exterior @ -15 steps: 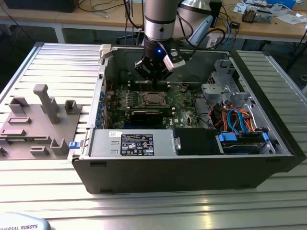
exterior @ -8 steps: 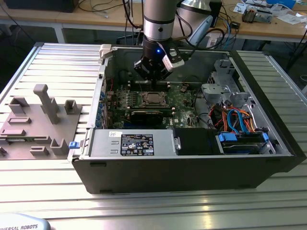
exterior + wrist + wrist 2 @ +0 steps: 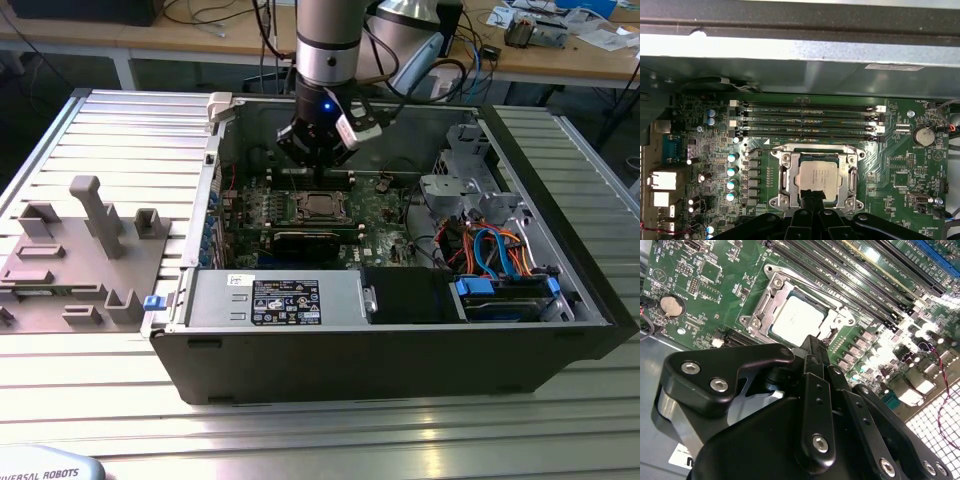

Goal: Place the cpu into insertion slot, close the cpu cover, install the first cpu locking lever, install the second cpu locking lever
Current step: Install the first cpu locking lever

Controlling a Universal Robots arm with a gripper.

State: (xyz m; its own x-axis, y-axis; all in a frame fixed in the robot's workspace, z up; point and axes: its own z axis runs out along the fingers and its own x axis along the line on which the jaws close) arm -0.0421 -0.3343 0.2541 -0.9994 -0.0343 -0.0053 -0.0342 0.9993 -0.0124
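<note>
Black linkage bars and bolted plates of the gripper (image 3: 812,347) are seen closest in the second wrist view, its fingers (image 3: 810,196) drawn together into a narrow tip just above the edge of the cpu (image 3: 816,178); nothing is gripped between them. Print on the board and the chip is too small to be made out, and a white sticker (image 3: 895,67) on the case wall cannot be read.

An open computer case (image 3: 300,350) is seen in the exterior view on a ribbed metal table (image 3: 130,130). Inside it the green motherboard (image 3: 895,165) is laid flat, with the cpu seated in the insertion slot (image 3: 318,206). Over the slot the cpu cover (image 3: 762,315) is lowered, its silvery frame lying around the chip. Four long memory slots (image 3: 805,117) run just beside the socket, and a round coin battery (image 3: 671,305) sits well apart. A labelled power supply (image 3: 275,300) lies toward the exterior view's left, with bundled coloured cables (image 3: 495,250) to the right. Grey moulded fixtures (image 3: 80,250) stand on the table outside the case.
</note>
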